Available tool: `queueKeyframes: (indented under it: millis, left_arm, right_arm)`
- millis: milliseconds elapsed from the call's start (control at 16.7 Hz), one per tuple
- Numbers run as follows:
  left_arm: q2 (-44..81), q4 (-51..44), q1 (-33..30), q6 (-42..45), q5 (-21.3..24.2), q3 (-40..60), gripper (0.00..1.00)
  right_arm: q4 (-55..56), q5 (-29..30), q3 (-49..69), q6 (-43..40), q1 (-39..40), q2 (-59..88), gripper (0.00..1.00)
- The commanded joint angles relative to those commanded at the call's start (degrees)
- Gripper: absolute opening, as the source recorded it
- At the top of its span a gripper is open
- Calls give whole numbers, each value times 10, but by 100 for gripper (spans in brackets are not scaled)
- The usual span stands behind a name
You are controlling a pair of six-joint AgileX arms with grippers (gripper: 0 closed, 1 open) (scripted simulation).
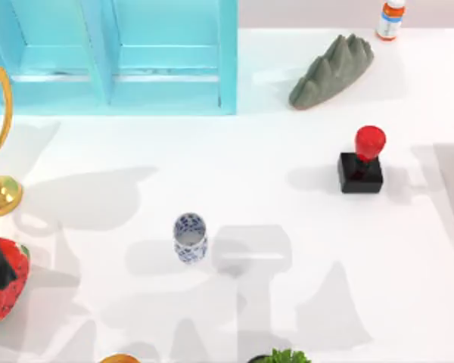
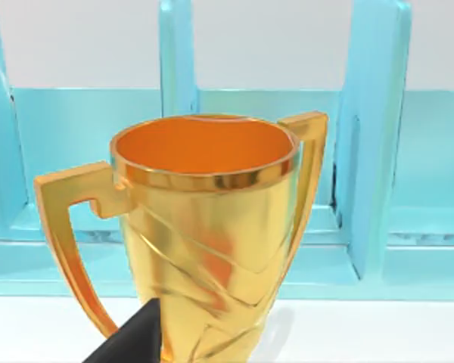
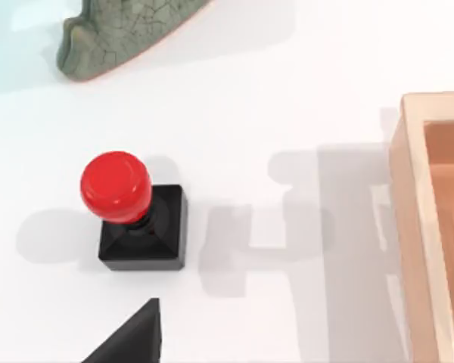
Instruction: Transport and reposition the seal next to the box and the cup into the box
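On the table's right the seal (image 1: 362, 162) stands upright, cup (image 1: 190, 237) mid-table; my fingers' state I cannot tell.

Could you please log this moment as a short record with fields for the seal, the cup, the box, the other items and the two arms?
seal: seal upright on the white table, right of centre, untouched
cup: cup upright near the middle, apart from the seal
box: wooden box, open, edge seen in the right wrist view, nothing visible inside
other items: blue cabinet, gold trophy, grey rock, white-capped orange bottle
left arm: wrist camera faces the trophy
right arm: wrist camera looks down on the seal
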Motion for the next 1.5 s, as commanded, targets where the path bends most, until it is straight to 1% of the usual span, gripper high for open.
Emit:
queueKeyframes:
  millis: [480,780,960,1080,1500]
  left_arm:
    - [0,0,0,0,0,0,100]
    - [0,0,0,0,0,0,100]
    - [0,0,0,0,0,0,100]
    - [0,0,0,0,0,0,100]
    - [0,0,0,0,0,0,100]
  right_arm:
    - [-281,0,434,65,66,452,100]
    - [-408,0,636,95,101,660,100]
    - [-449,0,706,105,114,730,100]
    - [-461,0,725,108,118,750,100]
    - [-450,0,715,106,116,749,100]
